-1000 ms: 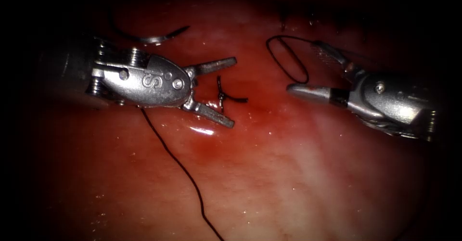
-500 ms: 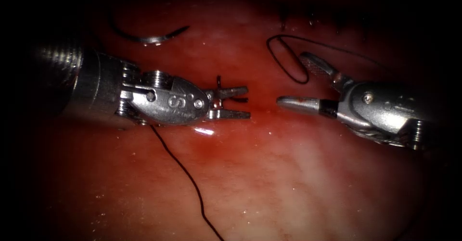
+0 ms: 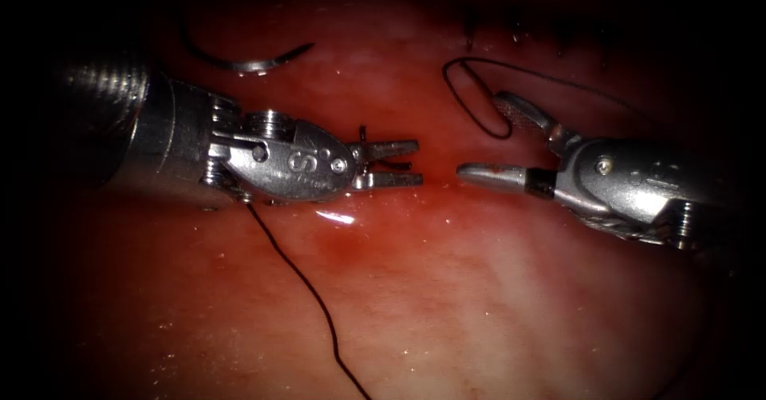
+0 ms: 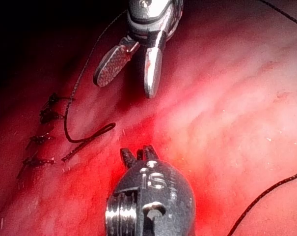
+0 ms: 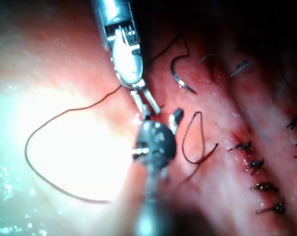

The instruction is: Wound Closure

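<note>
My left tool [image 3: 419, 164] lies level over the tissue [image 3: 479, 288], its jaws narrowly open around the short dark ends of a knotted stitch [image 3: 364, 138]. It grips nothing that I can see. The right tool [image 3: 480, 135] faces it from the right with jaws wide open and empty, beside a slack thread loop [image 3: 471, 104]. The curved needle [image 3: 251, 65] lies free on the tissue behind the left tool, not in the tissue. In the left wrist view the left tool [image 4: 137, 151] points at the open right tool [image 4: 126, 87]. The right wrist view shows the needle [image 5: 180, 78] lying loose.
A long thread [image 3: 307, 288] runs from under the left tool toward the front edge. Several finished stitches [image 5: 256, 164] line the cut at the far right, with cut thread ends [image 3: 515, 31]. The tissue is reddened beneath the tool tips.
The left tool has moved right over the knotted stitch and its jaws have narrowed from wide open. The right tool has shifted slightly left, still open.
</note>
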Action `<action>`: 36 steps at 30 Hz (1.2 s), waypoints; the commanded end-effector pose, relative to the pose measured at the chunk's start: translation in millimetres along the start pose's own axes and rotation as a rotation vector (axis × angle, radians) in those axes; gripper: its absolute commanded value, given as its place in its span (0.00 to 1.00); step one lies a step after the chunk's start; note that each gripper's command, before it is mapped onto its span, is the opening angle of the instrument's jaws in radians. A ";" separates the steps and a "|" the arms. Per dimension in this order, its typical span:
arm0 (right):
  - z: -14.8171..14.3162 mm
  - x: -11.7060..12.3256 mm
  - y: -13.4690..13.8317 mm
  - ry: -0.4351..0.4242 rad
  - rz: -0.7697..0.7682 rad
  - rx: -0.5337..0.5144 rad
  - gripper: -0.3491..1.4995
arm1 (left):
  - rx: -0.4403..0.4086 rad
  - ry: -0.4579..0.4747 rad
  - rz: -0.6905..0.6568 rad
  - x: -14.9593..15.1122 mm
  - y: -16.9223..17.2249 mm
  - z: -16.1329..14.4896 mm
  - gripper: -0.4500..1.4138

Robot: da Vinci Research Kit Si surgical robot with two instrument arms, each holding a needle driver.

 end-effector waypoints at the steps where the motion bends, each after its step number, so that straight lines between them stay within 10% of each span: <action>1: 0.8 0.0 -0.2 0.002 -0.001 0.001 0.77 | -0.002 0.002 0.000 0.1 0.2 0.8 0.15; 3: 0.8 -0.1 -0.2 0.002 -0.001 0.001 0.77 | -0.002 0.002 0.000 0.0 0.4 0.6 0.00; 17: 5.6 -3.1 -1.7 0.062 -0.342 0.176 0.71 | -0.004 0.038 0.021 -1.6 0.9 -3.4 0.00; 36: 11.7 -1.5 -3.3 0.159 -0.683 0.080 0.73 | -0.061 0.072 0.025 -2.0 1.6 -4.7 0.00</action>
